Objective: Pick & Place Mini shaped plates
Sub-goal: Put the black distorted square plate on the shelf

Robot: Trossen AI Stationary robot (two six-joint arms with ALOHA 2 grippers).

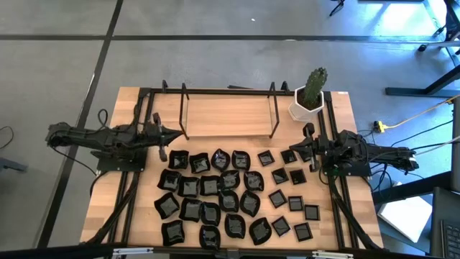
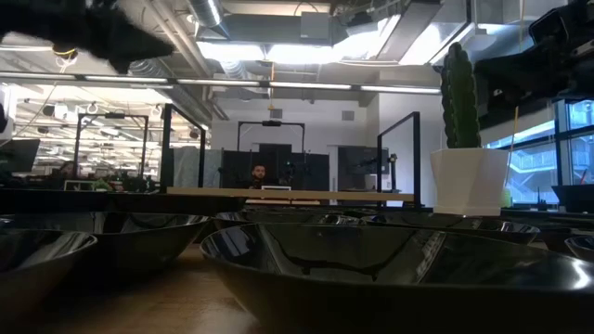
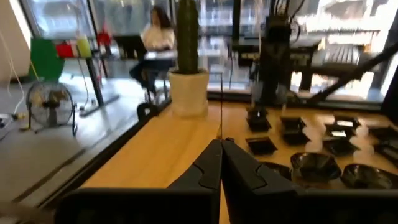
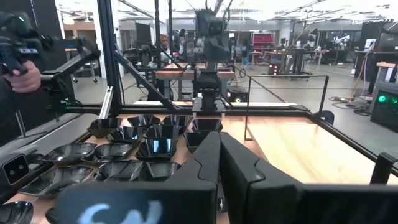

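Black glossy mini shaped plates [image 1: 230, 198] crowd the wooden surface [image 1: 223, 117] between left tool [image 1: 175, 134] and right tool [image 1: 305, 148], both closed, empty, the left one moving, the right one still.

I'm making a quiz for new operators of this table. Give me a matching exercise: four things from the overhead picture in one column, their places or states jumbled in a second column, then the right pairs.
Things:
1. left gripper
2. right gripper
3. white hexagonal pot with a green cactus
4. tiny glossy black plates

Places or states:
A. spread over the wooden table's near half
B. at the far right corner
C. fingers shut, at the left edge of the plates
D. fingers shut, among the small square plates on the right

Pairs: 1-C, 2-D, 3-B, 4-A
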